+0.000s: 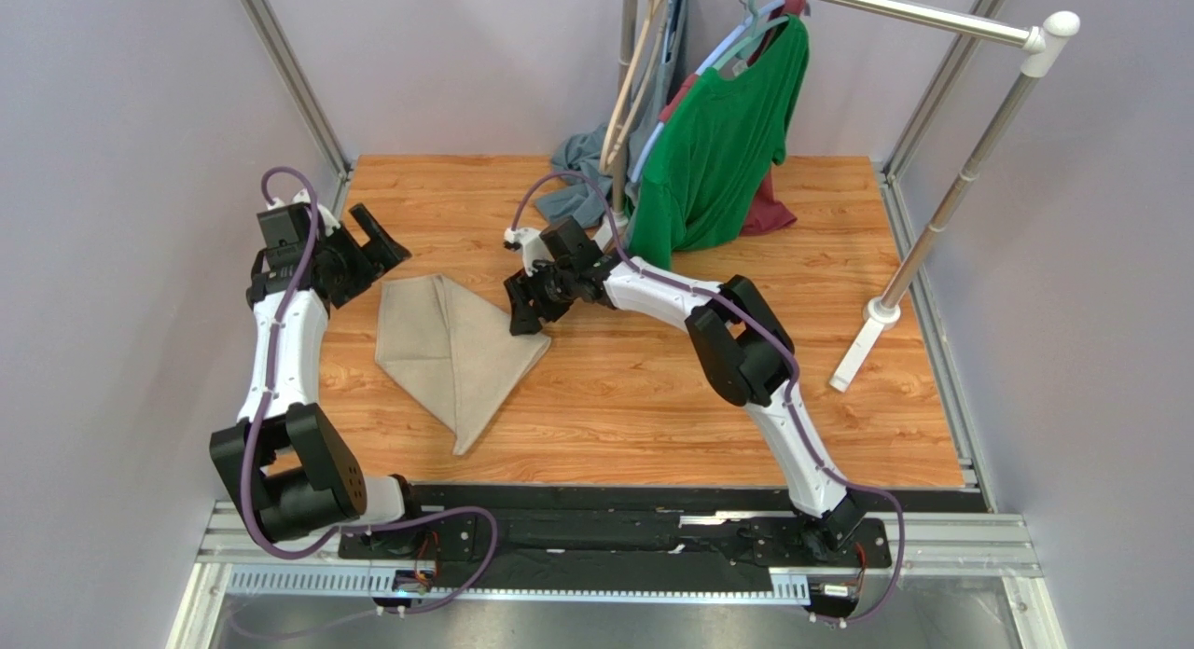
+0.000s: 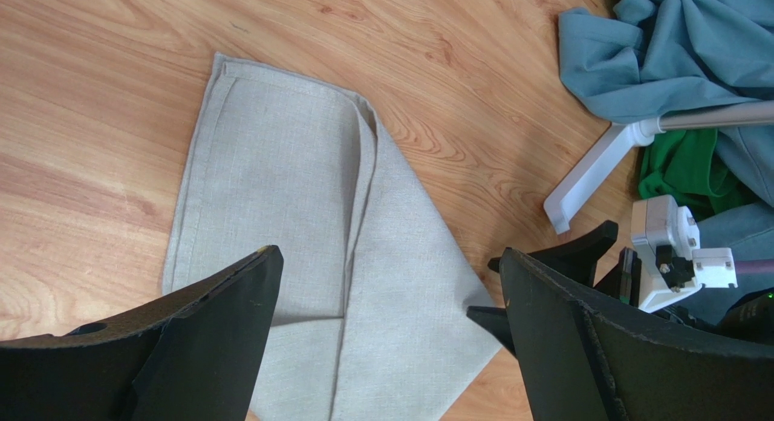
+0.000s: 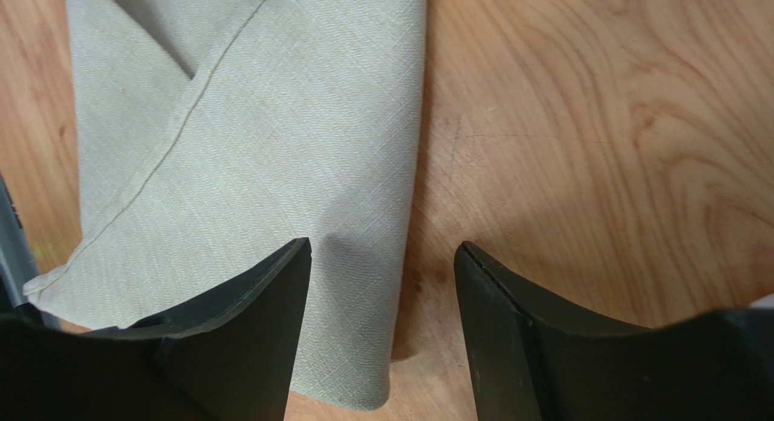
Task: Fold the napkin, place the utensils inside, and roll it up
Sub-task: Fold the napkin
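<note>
The beige napkin (image 1: 456,353) lies folded flat on the wooden table, left of centre. My left gripper (image 1: 376,244) hovers open above its far left corner, and in the left wrist view the napkin (image 2: 300,212) shows between and beyond its wide-apart jaws (image 2: 389,258). My right gripper (image 1: 530,307) is closing, still partly open, at the cloth's right corner. In the right wrist view the napkin's (image 3: 272,122) folded edge lies under the gap of that gripper (image 3: 382,249), with nothing pinched. The utensils are out of view.
A green shirt (image 1: 722,132) hangs from a metal rack (image 1: 953,202) at the back. A grey-blue cloth (image 1: 582,167) is heaped beneath it, close behind my right wrist. The rack's white foot (image 1: 858,348) rests on the table at right.
</note>
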Controlling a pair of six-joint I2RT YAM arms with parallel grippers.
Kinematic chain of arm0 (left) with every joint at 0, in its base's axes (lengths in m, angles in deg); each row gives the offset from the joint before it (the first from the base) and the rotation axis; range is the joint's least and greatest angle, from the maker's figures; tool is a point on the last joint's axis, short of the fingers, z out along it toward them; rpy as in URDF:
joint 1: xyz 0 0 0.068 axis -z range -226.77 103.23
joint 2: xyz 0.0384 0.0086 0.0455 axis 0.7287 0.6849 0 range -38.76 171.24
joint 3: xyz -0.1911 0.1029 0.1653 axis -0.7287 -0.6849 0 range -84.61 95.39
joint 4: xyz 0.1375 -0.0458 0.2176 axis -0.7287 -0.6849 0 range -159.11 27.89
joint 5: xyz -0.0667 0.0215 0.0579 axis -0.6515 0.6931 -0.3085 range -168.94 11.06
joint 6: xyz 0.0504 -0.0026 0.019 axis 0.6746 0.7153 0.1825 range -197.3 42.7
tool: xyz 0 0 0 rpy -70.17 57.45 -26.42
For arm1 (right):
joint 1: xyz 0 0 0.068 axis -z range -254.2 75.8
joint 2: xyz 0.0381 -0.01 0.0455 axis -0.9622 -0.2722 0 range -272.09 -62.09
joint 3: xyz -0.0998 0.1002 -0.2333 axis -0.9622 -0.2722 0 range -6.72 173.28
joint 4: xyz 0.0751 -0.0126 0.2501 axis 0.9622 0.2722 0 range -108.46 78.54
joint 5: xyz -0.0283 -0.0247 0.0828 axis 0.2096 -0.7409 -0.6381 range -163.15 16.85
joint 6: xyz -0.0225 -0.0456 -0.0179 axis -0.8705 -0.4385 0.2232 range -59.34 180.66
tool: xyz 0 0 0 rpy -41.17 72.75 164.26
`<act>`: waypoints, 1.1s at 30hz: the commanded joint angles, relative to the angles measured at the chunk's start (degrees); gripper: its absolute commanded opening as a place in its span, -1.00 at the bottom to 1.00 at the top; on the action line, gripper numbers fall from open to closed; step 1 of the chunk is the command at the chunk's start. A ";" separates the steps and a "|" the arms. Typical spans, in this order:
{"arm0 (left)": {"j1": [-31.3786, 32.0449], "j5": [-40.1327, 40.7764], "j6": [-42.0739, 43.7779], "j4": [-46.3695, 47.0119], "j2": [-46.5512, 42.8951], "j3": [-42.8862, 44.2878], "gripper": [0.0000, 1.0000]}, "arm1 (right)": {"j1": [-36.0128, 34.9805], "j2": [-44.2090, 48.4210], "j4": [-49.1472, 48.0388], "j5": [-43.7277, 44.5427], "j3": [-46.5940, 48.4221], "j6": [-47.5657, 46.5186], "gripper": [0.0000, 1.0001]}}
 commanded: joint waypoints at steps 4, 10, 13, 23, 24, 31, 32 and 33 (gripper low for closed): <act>-0.70 -2.02 0.38 1.14 -2.31 0.10 0.98 | -0.26 -0.55 -2.55 -3.38 -0.46 3.12 0.10; -0.70 -3.60 -0.06 1.49 -2.31 0.01 0.98 | -0.26 -0.29 -2.20 0.74 -2.56 5.06 -0.47; -0.79 -3.52 -0.23 1.58 -3.27 -0.16 0.98 | -0.26 1.29 -2.37 3.29 -5.11 6.81 -0.84; 1.48 -4.31 -1.73 3.34 -6.96 -2.36 0.96 | -0.26 14.29 -7.91 22.35 -24.44 17.88 -1.00; 2.97 -3.87 -1.73 3.43 -7.31 -2.45 0.95 | -0.35 16.39 -8.26 23.16 -27.59 19.29 -1.00; 9.57 -2.73 -3.30 3.60 -12.13 -5.52 0.95 | -1.23 24.57 -9.14 30.19 -39.73 26.31 -1.00; 10.10 -2.73 -3.57 3.69 -13.02 -7.35 0.95 | -1.58 25.72 -10.10 31.76 -41.14 27.29 -1.00; 10.80 -1.68 -4.18 3.86 -14.07 -8.67 0.94 | -2.45 26.60 -10.72 32.56 -42.64 28.26 -1.00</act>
